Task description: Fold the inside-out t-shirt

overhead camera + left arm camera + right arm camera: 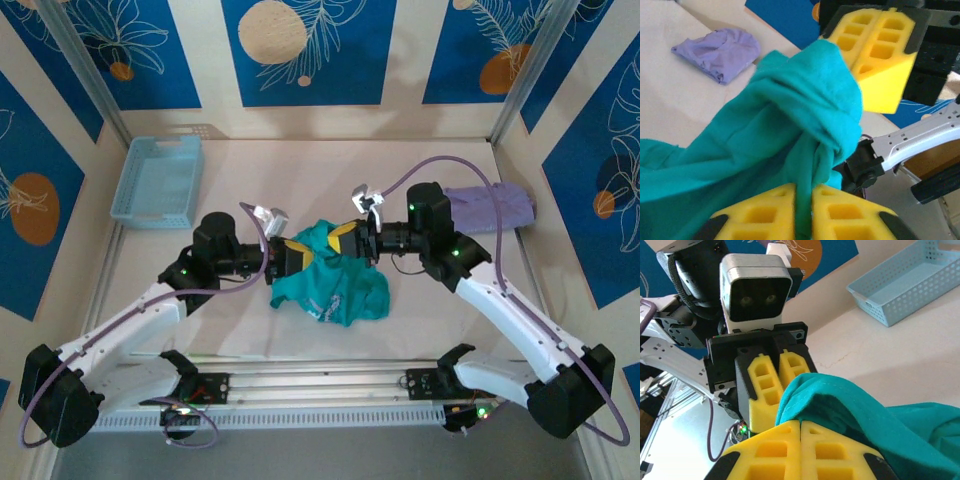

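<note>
The only marking I find is a pale print near the lower hem of the inside-out t-shirt (335, 285), too small to read. My left arm (130, 320) and right arm (520, 310) both reach out from the near edge of the table (300, 175), elbows spread wide and wrists turned inward, so my two sets of jaws point at each other almost tip to tip. My left jaws are closed on a bunched ridge of the teal cloth, which runs down between the yellow foam pads (760, 220). My right jaws are pressed together with a fold of the same shirt caught at the tips of their pads (765, 455). The shirt hangs between the two grips and spills onto the table just below them, toward the near edge. Behind my right jaws, well apart, lies a crumpled lavender garment (490, 205). Beyond my left jaws, off to the left, sits a light blue perforated basket (158, 182).
</note>
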Tool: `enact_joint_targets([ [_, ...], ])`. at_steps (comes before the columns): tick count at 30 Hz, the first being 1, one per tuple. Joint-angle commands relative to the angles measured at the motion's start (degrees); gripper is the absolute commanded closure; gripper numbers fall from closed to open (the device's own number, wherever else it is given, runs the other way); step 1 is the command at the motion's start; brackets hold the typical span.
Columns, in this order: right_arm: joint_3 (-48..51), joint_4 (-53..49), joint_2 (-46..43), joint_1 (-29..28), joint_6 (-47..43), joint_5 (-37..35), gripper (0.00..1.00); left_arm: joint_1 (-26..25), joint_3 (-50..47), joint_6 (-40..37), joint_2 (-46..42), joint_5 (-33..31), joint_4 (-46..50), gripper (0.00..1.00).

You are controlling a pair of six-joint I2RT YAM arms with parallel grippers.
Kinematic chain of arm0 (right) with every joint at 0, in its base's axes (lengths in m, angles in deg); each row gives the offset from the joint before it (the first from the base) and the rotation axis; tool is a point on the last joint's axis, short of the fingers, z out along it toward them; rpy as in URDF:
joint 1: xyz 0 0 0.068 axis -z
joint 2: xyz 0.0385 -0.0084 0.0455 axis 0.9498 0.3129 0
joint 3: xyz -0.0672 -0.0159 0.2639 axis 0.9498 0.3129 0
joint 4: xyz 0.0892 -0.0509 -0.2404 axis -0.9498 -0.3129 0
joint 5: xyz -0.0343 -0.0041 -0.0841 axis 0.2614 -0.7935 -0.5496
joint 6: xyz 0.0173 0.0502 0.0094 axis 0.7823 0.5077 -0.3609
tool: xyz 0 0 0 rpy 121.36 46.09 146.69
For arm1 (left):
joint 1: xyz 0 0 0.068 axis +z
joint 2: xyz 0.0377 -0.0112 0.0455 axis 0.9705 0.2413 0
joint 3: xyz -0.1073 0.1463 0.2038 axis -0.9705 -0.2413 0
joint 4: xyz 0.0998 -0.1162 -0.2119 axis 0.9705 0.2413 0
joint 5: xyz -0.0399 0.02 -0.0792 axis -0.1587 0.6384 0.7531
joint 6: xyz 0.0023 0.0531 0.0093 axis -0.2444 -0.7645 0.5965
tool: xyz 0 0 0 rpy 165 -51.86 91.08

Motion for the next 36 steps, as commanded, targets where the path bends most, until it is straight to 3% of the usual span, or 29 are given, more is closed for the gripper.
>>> enact_joint_targets([
  [1, -3.2, -5.6, -2.4, 0.8, -2.9, -2.6, 1.00, 0.5, 0.6, -2.1, -1.7, -2.9, 2.3, 0.95],
  [6, -3.9, -10.1, -3.6, 1.6, -5.8, -4.6, 1.00, 0.8, 0.9, -2.7, -2.3, -5.9, 3.9, 1.00],
  [14, -3.2, -11.6, -1.0, -1.0, -5.9, -9.9, 0.99, 0.8, 1.2, -1.2, -1.5, -2.2, 0.4, 1.00],
  [19, -2.3, -11.9, -1.7, -1.5, -5.7, -11.2, 0.72, 0.7, 1.7, -1.1, -0.8, -1.3, 0.4, 1.00],
  [24, -0.2, -11.1, -4.3, -1.0, -5.5, -9.6, 0.62, 0.7, 1.6, -1.2, -0.7, -1.1, 0.2, 1.00],
  [31, -1.1, -4.1, -1.7, 0.9, 1.6, -2.8, 0.60, 0.7, 1.5, -1.2, -0.6, -0.7, -0.1, 1.00],
  [36, -2.5, -3.1, 1.4, 1.0, 3.7, -1.0, 0.66, 0.8, 1.5, -1.1, -0.4, -0.5, -0.5, 1.00],
])
